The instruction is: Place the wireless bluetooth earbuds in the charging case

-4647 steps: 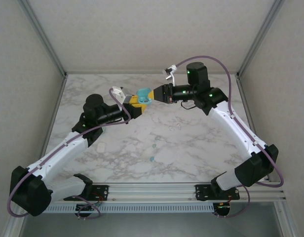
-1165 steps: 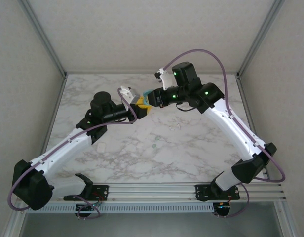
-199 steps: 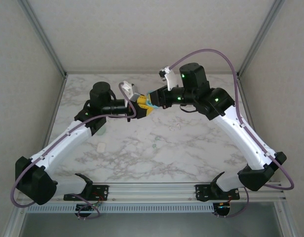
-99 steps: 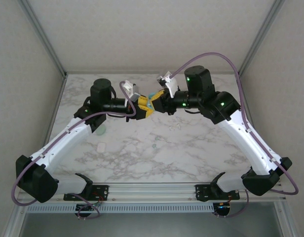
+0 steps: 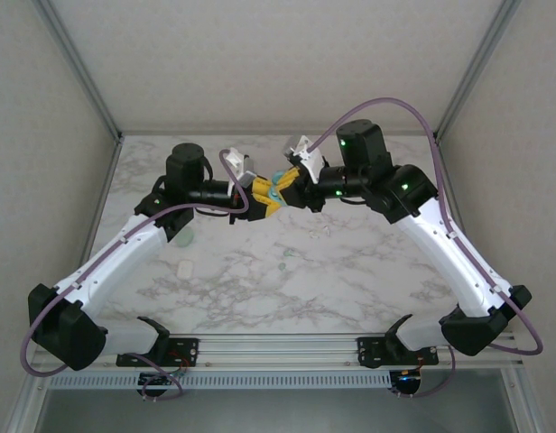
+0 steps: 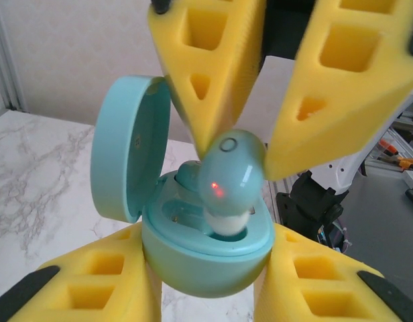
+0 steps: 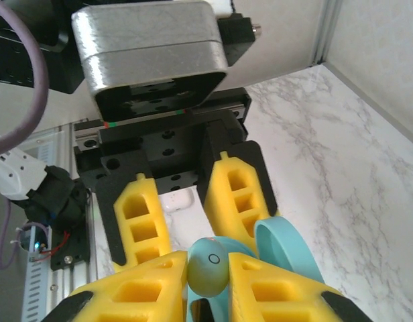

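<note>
Two white robot arms meet above the far middle of a white marble tabletop (image 5: 350, 271) veined with grey. Each claw has two chunky, wedge-shaped fingers of matte yellow foam, pierced by square and triangular hollows.

The left claw (image 6: 206, 275) is clamped on the charging case (image 6: 196, 263), a smooth, glossy mint-teal shell shaped like a rounded pebble. It grips the bowl-like lower half from both sides and holds it in the air. The round, domed lid (image 6: 129, 157) stands open and upright on its hinge, at the left in the left wrist view.

The right claw (image 6: 237, 151) reaches in from above in that view, its finger ends pinched together on one earbud (image 6: 230, 176). The earbud is a glossy mint-teal bulb with a thin circular ring on its face, a small red light glowing on it, and a white tip (image 6: 226, 225) at its lower end. That tip sits at the mouth of a moulded well in the case. It is not fully seated.

On the tabletop near the left arm lie a small white rounded piece (image 5: 185, 269) and a pale mint piece (image 5: 186, 237), apart from each other. A tiny teal speck (image 5: 282, 267) lies nearer the middle.
</note>
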Available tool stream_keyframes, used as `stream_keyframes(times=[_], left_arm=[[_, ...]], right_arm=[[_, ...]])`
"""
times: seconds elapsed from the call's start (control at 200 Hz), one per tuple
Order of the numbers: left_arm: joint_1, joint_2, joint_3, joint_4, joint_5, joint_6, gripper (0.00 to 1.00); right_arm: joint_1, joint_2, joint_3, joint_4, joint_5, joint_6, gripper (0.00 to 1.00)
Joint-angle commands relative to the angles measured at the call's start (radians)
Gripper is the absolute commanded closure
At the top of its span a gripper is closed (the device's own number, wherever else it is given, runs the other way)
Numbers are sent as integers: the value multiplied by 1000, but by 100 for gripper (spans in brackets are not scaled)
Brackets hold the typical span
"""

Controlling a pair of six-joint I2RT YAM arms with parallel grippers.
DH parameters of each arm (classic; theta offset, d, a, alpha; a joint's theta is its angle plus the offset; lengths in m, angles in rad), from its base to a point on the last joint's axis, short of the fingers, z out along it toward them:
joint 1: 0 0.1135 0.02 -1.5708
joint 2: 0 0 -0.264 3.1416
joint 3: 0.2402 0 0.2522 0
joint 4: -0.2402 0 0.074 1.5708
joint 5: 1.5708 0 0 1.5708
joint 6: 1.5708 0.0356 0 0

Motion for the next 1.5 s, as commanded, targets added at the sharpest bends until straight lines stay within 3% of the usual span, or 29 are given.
stream_keyframes(times=[0.0, 0.33, 0.586, 0.846, 0.981, 1.261, 1.497], left_arm=[[9, -3, 45, -14, 43, 25, 81], [8, 4, 58, -24, 55, 30, 83], [5, 1, 54, -21, 49, 33, 83], [2, -5, 54, -7, 31, 27, 83], [0, -10, 51, 2, 25, 17, 83], [-1, -15, 40, 16, 11, 7, 83], [-3, -20, 22, 32, -29, 0, 83]], right_arm=[[-20, -3, -16, 28, -13, -19, 79], [-28, 5, -38, 3, -144, -109, 78], [-28, -7, -68, 92, -68, -100, 78], [-27, -10, -89, 101, -95, -142, 77], [-27, -17, -91, 87, -62, -158, 68], [-27, -60, -115, 161, -17, -144, 64], [-27, -102, -135, 227, -52, -83, 56]])
